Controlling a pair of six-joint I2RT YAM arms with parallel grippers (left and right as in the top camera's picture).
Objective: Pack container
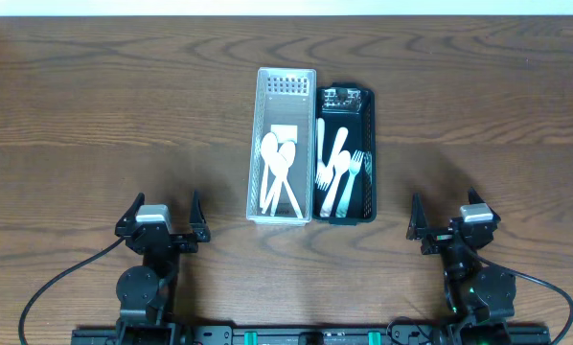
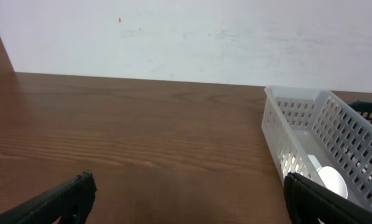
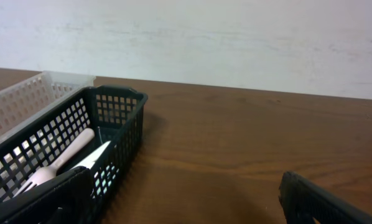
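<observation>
A white slotted container [image 1: 255, 144] stands mid-table and holds several white plastic spoons [image 1: 278, 165]. A black slotted container [image 1: 371, 144] stands against its right side and holds white forks and a spoon. My left gripper [image 1: 164, 216] is open and empty near the front edge, left of the containers. My right gripper [image 1: 444, 213] is open and empty near the front edge, right of them. In the left wrist view the white container [image 2: 298, 118] lies at the right beside my open fingers [image 2: 189, 199]. In the right wrist view the black container [image 3: 120, 102] lies at the left beside my open fingers [image 3: 186, 199].
The brown wooden table [image 1: 95, 125] stretches wide on both sides of the containers. A white wall [image 2: 186, 37] runs behind the far edge. Black cables [image 1: 47, 287] trail from both arm bases at the front.
</observation>
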